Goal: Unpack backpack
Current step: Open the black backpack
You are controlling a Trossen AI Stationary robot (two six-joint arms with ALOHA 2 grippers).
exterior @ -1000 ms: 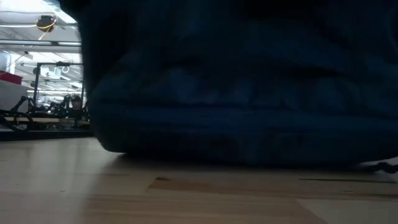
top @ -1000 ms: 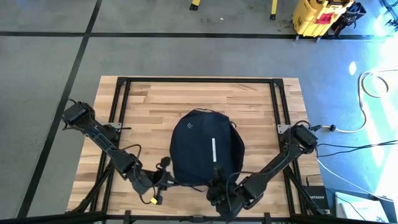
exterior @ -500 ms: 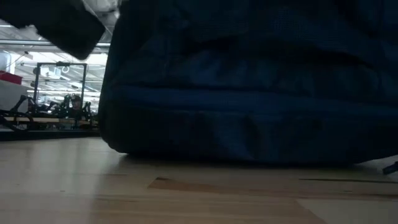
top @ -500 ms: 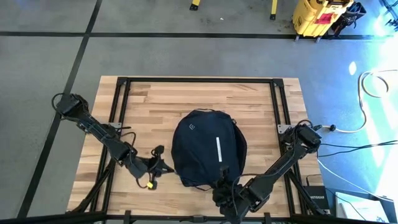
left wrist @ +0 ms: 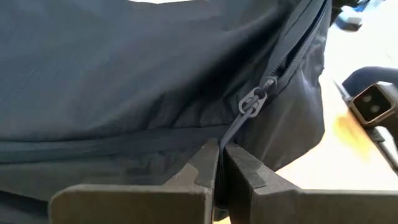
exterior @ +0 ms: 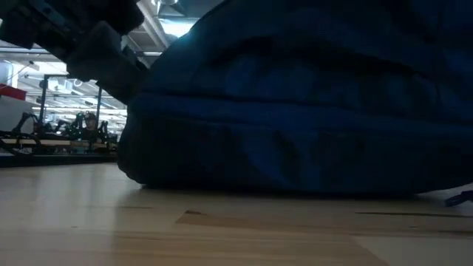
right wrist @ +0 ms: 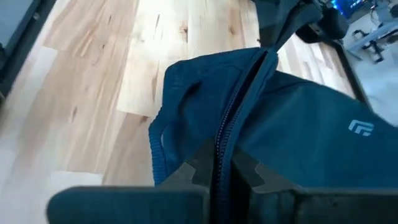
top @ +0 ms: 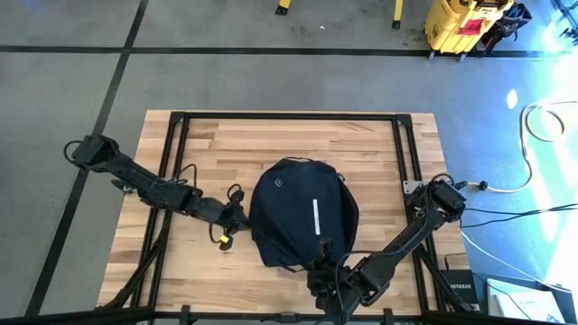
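— The backpack [top: 302, 214] sits mid-tabletop [top: 226, 144], partly unzipped. Left hand [left wrist: 221, 163] is clamped on the zipper pull cord [left wrist: 239, 122] at its side; right hand [right wrist: 222, 163] is pinched on the fabric by the zipper at the near end.

— Risk?

— That thin cord could slip out, or the whole bag drags if the right hand's pinch gives.
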